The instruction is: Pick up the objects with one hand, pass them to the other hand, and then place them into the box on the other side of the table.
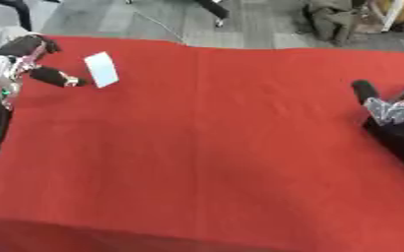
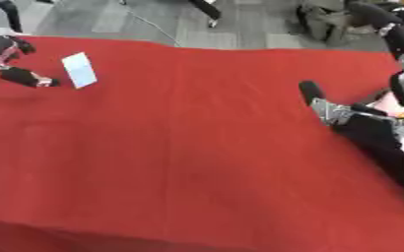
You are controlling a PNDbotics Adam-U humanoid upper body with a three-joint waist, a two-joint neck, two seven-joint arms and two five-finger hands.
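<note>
A flat white rectangular object (image 1: 102, 69) shows near the far left corner of the red table (image 1: 205, 138), tilted on one corner. My left hand (image 1: 22, 63) comes in from the left edge. One black finger (image 1: 53, 77) reaches to the object's lower left corner, and the other fingers curl above it. My right hand (image 2: 333, 111) rests at the right side of the table with a black finger (image 2: 310, 92) pointing up and nothing in it. A black box shows at the right edge, by my right hand.
Grey floor lies beyond the table's far edge, with chair legs (image 1: 216, 12) and a dark bag (image 1: 330, 19) on it. The table's front edge (image 1: 153, 231) runs along the bottom.
</note>
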